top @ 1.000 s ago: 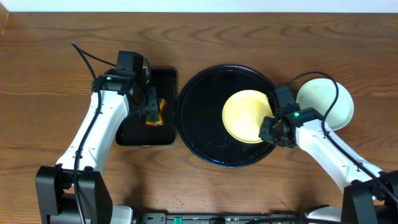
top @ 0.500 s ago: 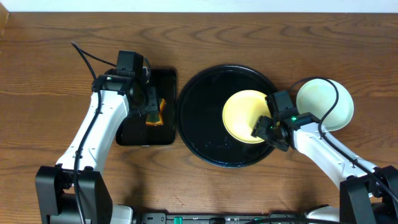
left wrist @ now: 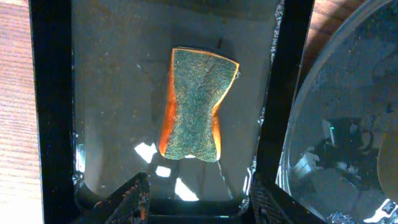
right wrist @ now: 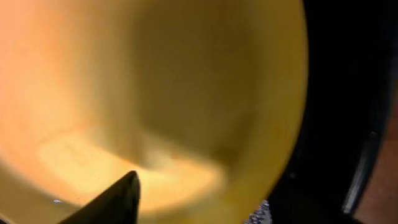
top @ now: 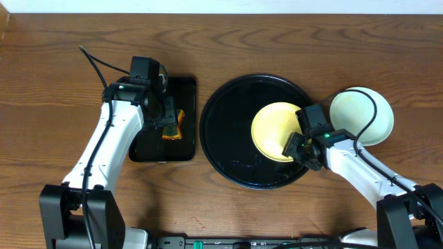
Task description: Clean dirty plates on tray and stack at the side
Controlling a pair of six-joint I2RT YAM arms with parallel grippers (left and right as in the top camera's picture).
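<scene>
The pale yellow plate (top: 273, 128) lies in the right half of the round black tray (top: 225, 131). My right gripper (top: 294, 146) is open and straddles the plate's near right rim. In the right wrist view one finger is over the plate's inside (right wrist: 155, 81) and the other shows just outside the rim, with the gripper (right wrist: 189, 205) around it and the black tray (right wrist: 336, 93) beyond. A pale mint plate (top: 361, 114) lies on the table right of the tray; I cannot tell if another is under it. My left gripper (top: 165, 117) is open and empty.
A small rectangular black tray (top: 163, 149) left of the round tray holds a green and orange sponge (left wrist: 196, 106). My left gripper (left wrist: 199, 199) hovers well above it. The round tray's wet rim (left wrist: 336, 124) shows at the right of the left wrist view.
My right gripper moved down a little at the yellow plate's rim. The plate and the round tray shifted slightly right. The left arm has not moved.
</scene>
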